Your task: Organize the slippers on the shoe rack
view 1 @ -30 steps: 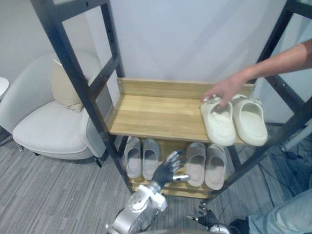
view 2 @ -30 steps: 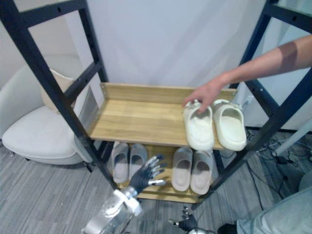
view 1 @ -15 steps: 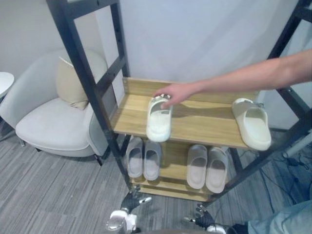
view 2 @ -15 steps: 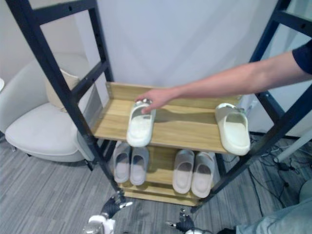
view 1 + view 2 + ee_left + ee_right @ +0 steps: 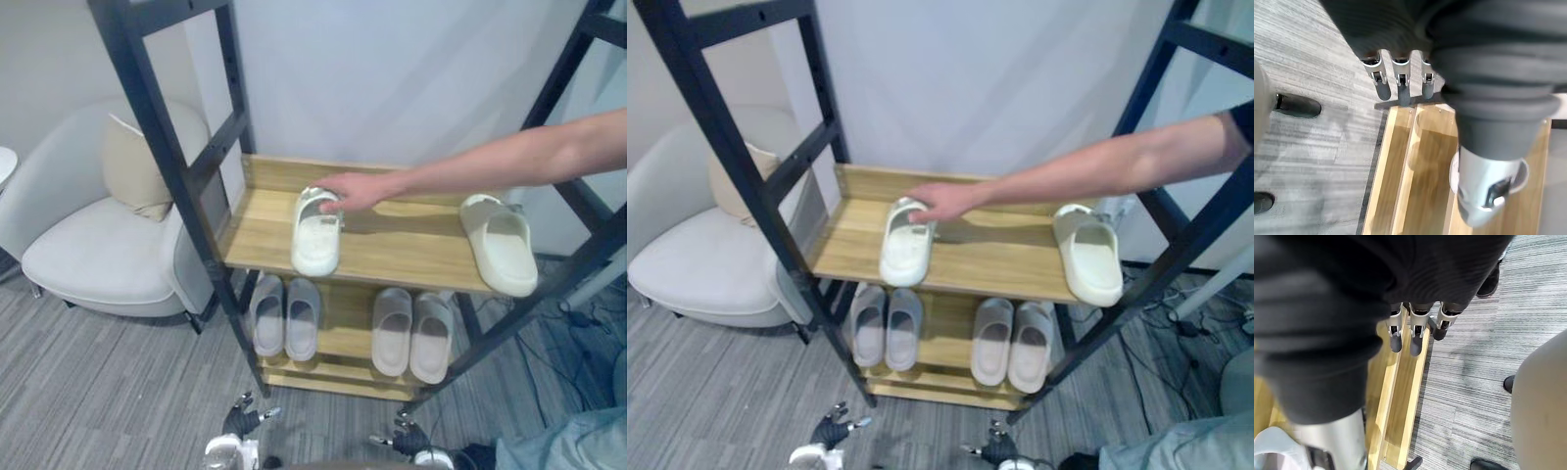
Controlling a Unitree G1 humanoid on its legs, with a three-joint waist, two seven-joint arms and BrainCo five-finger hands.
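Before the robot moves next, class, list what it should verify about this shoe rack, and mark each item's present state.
1. Person's hand clear of slippers: not ok, it rests on the left cream slipper.
2. Cream pair together: not ok, right cream slipper lies far apart.
3. Grey slippers paired below: ok.
4. Left robot hand free: ok, open.
5. Right robot hand free: ok, open.

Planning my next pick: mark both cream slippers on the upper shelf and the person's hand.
Left cream slipper (image 5: 316, 243): left eye view, its middle.
Right cream slipper (image 5: 502, 247): left eye view, its middle.
Person's hand (image 5: 356, 191): left eye view, its back.
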